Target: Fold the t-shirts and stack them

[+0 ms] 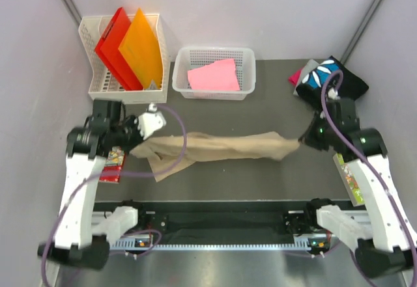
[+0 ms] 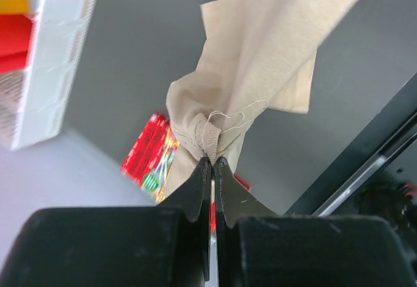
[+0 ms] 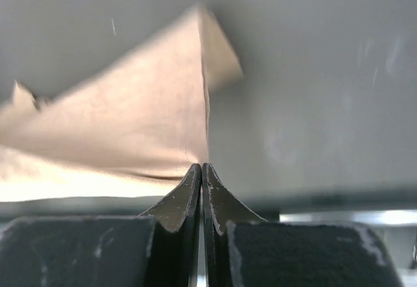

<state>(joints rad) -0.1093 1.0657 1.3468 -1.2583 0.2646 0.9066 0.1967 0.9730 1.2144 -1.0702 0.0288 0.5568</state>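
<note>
A tan t-shirt [image 1: 228, 148] hangs stretched in a band across the middle of the dark table [image 1: 273, 105], held at both ends. My left gripper [image 1: 133, 145] is shut on its bunched left end [image 2: 215, 131]; the left wrist view shows my left gripper [image 2: 213, 161] pinching the cloth. My right gripper [image 1: 303, 140] is shut on its right end, and in the right wrist view my right gripper [image 3: 201, 167] nips the tan cloth's [image 3: 130, 137] edge. A folded pink t-shirt [image 1: 214, 76] lies in a white basket [image 1: 245, 72]. A black printed t-shirt [image 1: 329, 77] is heaped at the back right, over a magenta one [image 1: 295, 77].
A taller white basket [image 1: 91, 59] at the back left holds a red folder [image 1: 114, 43] and an orange folder [image 1: 142, 49]. A red printed packet [image 1: 114, 166] lies by the left arm, also in the left wrist view as the packet [image 2: 151, 157]. Another packet [image 1: 352, 181] lies under the right arm.
</note>
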